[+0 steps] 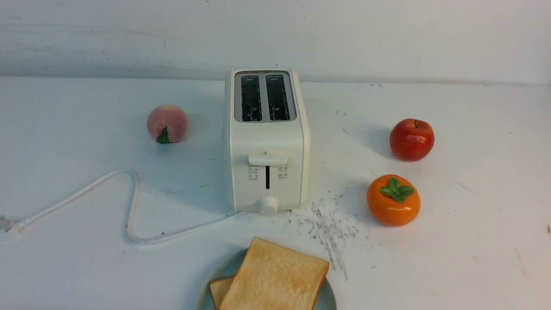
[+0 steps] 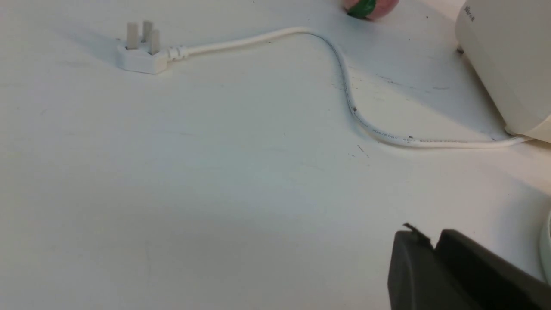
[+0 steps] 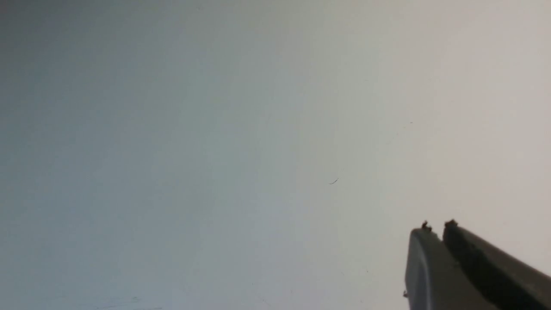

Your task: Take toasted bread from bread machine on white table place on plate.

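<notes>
Both black grippers are seen with jaws pressed together, nothing held: the left gripper (image 2: pixel 432 247) low over the scuffed white table (image 2: pixel 215 181), the right gripper (image 3: pixel 437 234) raised high, facing the blank wall. Beyond the left gripper, the white power cord (image 2: pixel 344 82) runs to the cream-white two-slot toaster (image 1: pixel 267 142). The two golden-tan toast slices (image 1: pixel 275 280) are stacked on the round pale blue-green plate (image 1: pixel 329 297) before the toaster.

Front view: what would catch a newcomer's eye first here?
Probably the toasted bread: two slices overlapping on the plate at the near edge of the white table, the larger on top. Behind them stands the bread machine with both slots empty. Bright fruit flanks it: a peach to its left, a red apple and an orange persimmon to its right.
</notes>
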Tool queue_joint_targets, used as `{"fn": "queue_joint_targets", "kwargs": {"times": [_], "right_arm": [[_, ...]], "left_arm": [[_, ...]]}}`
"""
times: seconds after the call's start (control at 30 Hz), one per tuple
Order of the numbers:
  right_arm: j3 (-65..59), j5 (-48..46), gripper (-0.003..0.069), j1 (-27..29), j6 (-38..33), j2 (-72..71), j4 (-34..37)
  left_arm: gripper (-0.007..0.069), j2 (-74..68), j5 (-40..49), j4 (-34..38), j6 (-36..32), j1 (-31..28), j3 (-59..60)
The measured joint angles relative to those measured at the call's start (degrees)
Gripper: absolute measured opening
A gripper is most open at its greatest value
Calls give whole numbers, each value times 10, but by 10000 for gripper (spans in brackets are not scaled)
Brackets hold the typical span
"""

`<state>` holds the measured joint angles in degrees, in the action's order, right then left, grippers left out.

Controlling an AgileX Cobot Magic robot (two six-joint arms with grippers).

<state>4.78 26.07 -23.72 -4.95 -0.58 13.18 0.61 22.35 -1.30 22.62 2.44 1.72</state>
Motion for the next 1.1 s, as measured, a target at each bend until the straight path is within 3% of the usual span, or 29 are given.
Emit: {"fn": "queue_joint_targets", "kwargs": {"times": [0.43, 0.67, 0.8, 0.93, 1.1], "right_arm": [[0, -26, 64, 2, -14, 0, 1], [0, -300, 75, 92, -68, -1, -4], [-5, -505, 83, 178, -86, -1, -24], [-31, -538, 86, 202, -89, -1, -29], [-52, -505, 90, 205, -89, -1, -27]], "left_arm": [[81, 0, 0, 0, 0, 0, 0], [89, 0, 0, 0, 0, 0, 0], [92, 0, 0, 0, 0, 0, 0], [93, 0, 0, 0, 0, 0, 0], [102, 0, 1, 0, 0, 0, 0]]}}
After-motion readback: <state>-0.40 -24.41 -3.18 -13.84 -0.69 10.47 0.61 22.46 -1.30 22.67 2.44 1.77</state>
